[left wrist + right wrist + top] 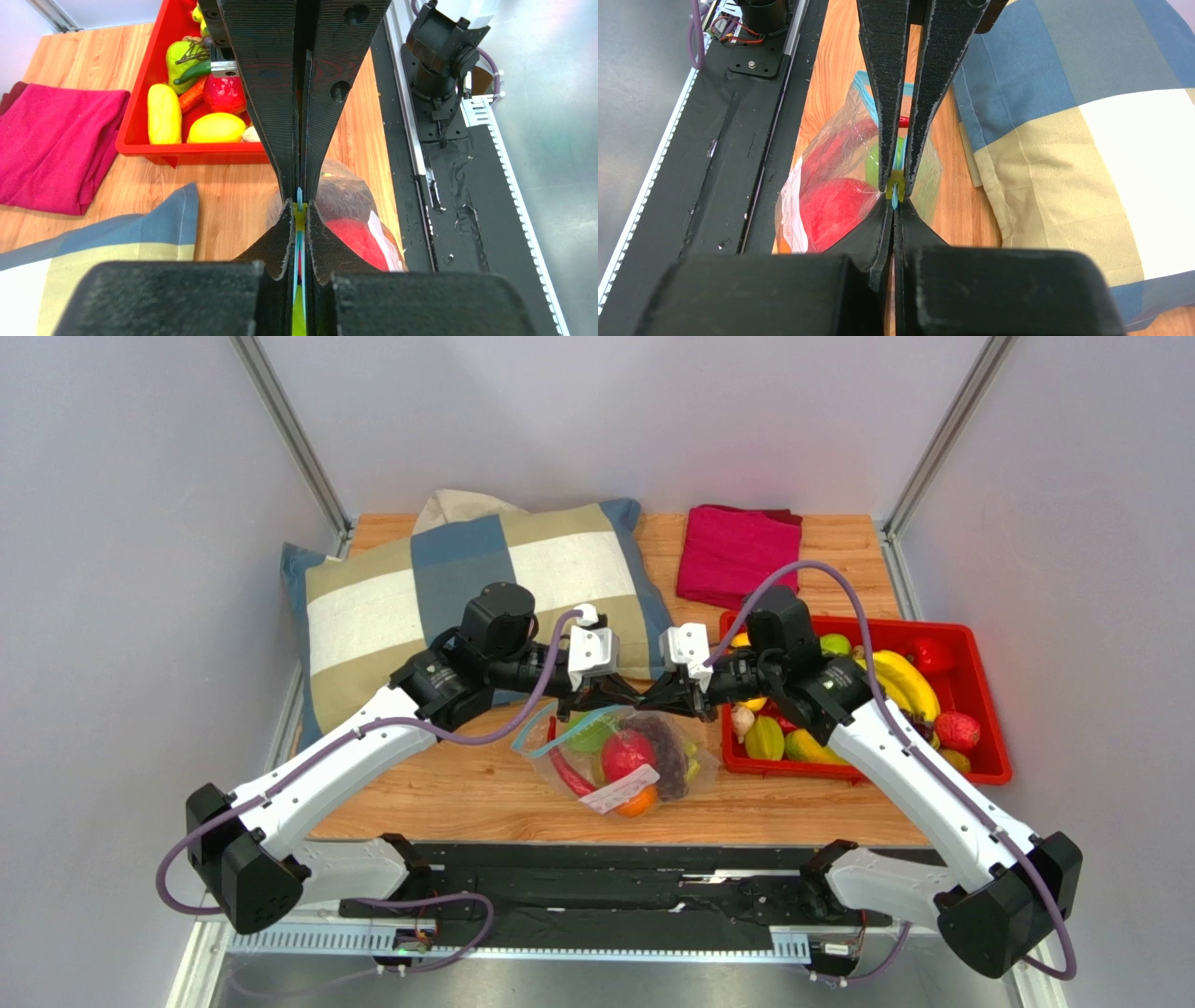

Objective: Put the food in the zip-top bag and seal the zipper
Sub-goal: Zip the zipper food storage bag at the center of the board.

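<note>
I see a wooden table (463, 805) set between plain pale walls (126, 546), with a thin metal post (295, 434) going up at each far corner. A big checked pillow (421, 602) in blue, cream and tan lies on the far left of the table, and a folded dark pink cloth (732, 553) lies far right. A black strip (617, 875) runs along the near edge, and the light is soft and even.
</note>
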You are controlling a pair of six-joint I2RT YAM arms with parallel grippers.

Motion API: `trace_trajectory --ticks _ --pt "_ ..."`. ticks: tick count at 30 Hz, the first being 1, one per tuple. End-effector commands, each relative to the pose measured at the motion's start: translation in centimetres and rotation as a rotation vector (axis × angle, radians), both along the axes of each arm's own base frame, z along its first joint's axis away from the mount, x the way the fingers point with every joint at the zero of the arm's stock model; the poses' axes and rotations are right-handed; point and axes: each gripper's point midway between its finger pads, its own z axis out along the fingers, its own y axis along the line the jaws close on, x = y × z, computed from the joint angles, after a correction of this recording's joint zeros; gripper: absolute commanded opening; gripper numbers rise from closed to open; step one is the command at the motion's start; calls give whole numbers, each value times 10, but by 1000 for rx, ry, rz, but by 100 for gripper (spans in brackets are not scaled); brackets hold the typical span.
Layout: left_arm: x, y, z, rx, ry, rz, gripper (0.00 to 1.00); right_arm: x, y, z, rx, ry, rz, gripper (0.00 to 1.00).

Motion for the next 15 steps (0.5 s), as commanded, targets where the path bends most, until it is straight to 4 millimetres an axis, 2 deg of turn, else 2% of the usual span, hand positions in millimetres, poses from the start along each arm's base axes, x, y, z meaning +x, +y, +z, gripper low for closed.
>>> trace_trajectory --ticks 1,11,15 --pt "-6 6 -6 26 -18 -15 0 2 0 19 49 -67 -8 0" --pt "-9 31 -35 115 -6 18 0 9 -3 22 58 -62 -40 0" --pt "-4 46 -48 156 5 55 0 13 -6 24 64 -58 -67 0"
